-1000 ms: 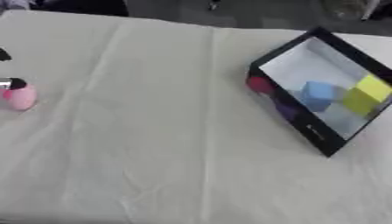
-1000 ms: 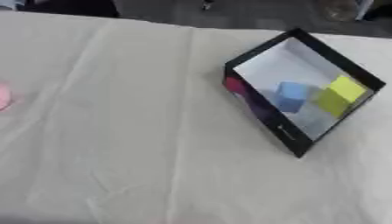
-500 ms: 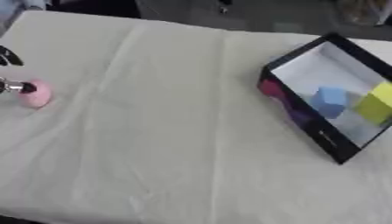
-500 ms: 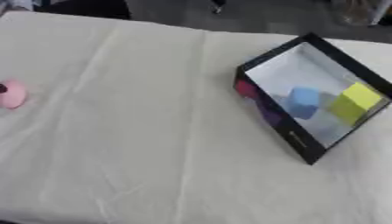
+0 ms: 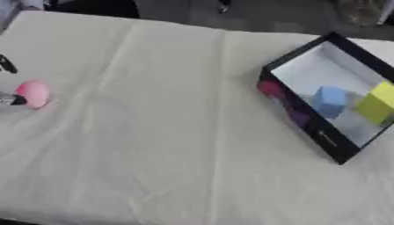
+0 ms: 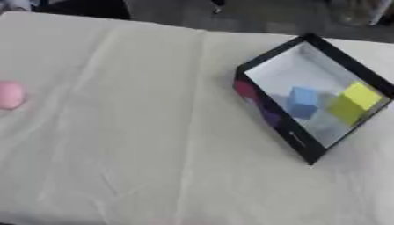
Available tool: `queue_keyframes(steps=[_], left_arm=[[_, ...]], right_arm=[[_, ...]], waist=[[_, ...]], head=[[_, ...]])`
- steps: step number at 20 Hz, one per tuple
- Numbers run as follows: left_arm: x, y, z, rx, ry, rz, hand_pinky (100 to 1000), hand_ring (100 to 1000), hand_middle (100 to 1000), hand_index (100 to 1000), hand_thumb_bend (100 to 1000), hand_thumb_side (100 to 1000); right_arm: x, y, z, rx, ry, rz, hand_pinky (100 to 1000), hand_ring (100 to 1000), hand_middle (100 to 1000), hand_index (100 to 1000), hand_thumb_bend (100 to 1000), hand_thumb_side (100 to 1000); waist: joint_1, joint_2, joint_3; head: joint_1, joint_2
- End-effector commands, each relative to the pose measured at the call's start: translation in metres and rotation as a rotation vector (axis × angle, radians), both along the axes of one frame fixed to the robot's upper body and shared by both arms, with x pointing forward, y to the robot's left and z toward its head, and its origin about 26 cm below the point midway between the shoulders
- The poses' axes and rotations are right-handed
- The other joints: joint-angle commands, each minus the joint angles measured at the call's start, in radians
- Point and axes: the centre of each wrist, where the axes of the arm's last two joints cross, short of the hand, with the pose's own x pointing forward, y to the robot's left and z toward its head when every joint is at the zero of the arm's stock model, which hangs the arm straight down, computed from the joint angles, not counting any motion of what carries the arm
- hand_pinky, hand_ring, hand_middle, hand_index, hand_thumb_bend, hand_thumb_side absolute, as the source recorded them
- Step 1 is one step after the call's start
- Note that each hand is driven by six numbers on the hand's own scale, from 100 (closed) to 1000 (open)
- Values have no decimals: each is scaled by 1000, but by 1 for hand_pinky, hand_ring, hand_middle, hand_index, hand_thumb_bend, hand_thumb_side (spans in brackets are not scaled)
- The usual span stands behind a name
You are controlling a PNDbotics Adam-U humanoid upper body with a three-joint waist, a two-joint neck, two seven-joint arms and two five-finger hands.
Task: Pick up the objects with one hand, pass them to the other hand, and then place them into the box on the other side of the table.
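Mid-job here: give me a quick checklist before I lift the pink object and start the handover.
1. Pink object in view at the table's left edge: ok.
2. Left hand at the object: only dark parts show at the frame edge; grasp cannot tell.
3. Right hand ready to receive: not in view, not ok.
4. Black box on the right side, open: ok.
5. Room in the box beside the blue cube and yellow block: ok.
6. Cloth between object and box free of obstacles: ok.

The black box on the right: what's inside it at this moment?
Inside the black box sit a blue block and a yellow block on its pale floor. Its near wall hides the floor strip just behind it; reddish and purple patches show on that wall.
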Motion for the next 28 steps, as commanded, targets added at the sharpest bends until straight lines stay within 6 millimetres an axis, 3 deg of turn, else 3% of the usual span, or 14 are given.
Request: queue_keyframes(steps=[1, 8, 15, 21, 25, 28], left_arm=[[-3, 5, 12, 34, -35, 23, 833, 832, 782, 790, 537, 380], [2, 4, 1, 11, -42, 33, 830, 827, 777, 785, 474, 408], [6, 2, -7, -12, -40, 43, 831, 827, 777, 792, 471, 459], [9, 2, -12, 7, -34, 65, 827, 827, 777, 793, 495, 396], [11, 0, -16, 40, -45, 85, 813, 819, 767, 775, 510, 284], [12, -3, -20, 46, -49, 90, 806, 811, 755, 724, 382, 205]], right_arm=[[-1, -2, 9, -24, -16, 3, 678, 965, 914, 994, 100, 562], [0, -3, 4, -12, -6, 2, 680, 966, 915, 994, 100, 564], [0, -3, 1, -3, 2, 2, 681, 967, 915, 994, 100, 565], [0, -4, -1, -1, 9, 5, 683, 967, 915, 994, 100, 565], [0, -4, -5, 7, 20, 7, 682, 967, 916, 995, 100, 568], [0, -4, -8, 13, 27, 9, 684, 967, 916, 995, 100, 567]], waist=[[1, 6, -1], [-2, 15, -3], [-2, 17, -4], [-3, 16, -6], [-3, 16, -6], [-4, 16, -8]], head=[[-4, 0], [-3, 0], [2, -3], [8, -8], [10, -10], [9, -9]])
